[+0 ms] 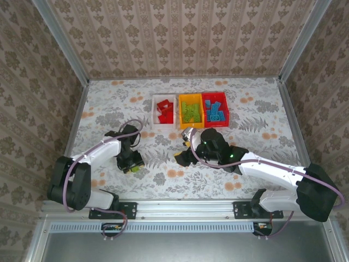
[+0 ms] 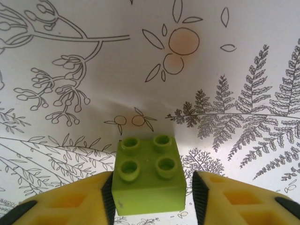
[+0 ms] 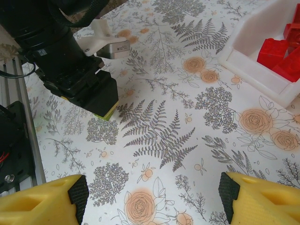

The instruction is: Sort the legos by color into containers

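Jaws of left gripper [image 2: 152, 197]: parted, straddling one lime brick [image 2: 149, 176] near-left on the surface [image 2: 234, 56]; its four studs show from the left wrist. Jaws of right gripper [image 3: 153, 199]: wide apart, empty. Surface: white, floral print; papered walls [image 1: 180, 38]. Far row: white bin [image 1: 153, 112], red bricks [image 1: 163, 109]; orange bin [image 1: 180, 109], green bricks [image 1: 190, 112]; red bin [image 1: 227, 109], blue bricks [image 1: 215, 111].

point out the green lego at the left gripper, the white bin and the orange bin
green lego [image 2: 149, 177], left wrist view, top face just below the studs
white bin [image 1: 154, 111], top external view, left wall
yellow-orange bin [image 1: 191, 96], top external view, far rim
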### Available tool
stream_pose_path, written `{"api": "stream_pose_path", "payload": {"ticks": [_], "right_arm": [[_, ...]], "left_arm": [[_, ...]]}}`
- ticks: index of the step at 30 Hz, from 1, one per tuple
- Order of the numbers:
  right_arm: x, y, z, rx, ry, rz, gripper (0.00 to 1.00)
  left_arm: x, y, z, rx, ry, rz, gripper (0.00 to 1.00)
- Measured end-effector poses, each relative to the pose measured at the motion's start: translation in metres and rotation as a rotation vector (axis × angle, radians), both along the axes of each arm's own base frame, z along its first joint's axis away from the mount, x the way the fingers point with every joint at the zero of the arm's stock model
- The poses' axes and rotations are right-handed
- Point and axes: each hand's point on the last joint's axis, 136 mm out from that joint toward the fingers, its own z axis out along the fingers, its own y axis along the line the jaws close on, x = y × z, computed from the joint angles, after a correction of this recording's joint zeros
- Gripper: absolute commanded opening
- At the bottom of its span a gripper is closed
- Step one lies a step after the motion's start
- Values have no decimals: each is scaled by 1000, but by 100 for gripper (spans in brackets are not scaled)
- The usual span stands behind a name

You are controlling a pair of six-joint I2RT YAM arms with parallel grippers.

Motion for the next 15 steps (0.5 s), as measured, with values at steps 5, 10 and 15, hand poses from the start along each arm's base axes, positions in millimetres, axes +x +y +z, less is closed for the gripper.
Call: {"api": "stream_pose_path", "payload": {"ticks": [5,10,15], "right_arm": [[0,0,0,0,1,-1,77],[2,-1,0,-3,-3,-15,76],[29,-30,25,33,-56,-189,74]], "left_arm": [[0,0,-1,-1,-4,-7,36],[2,-1,2,5,-11,-18,32],[39,-32,42,-13,-135,-108,30]]}}
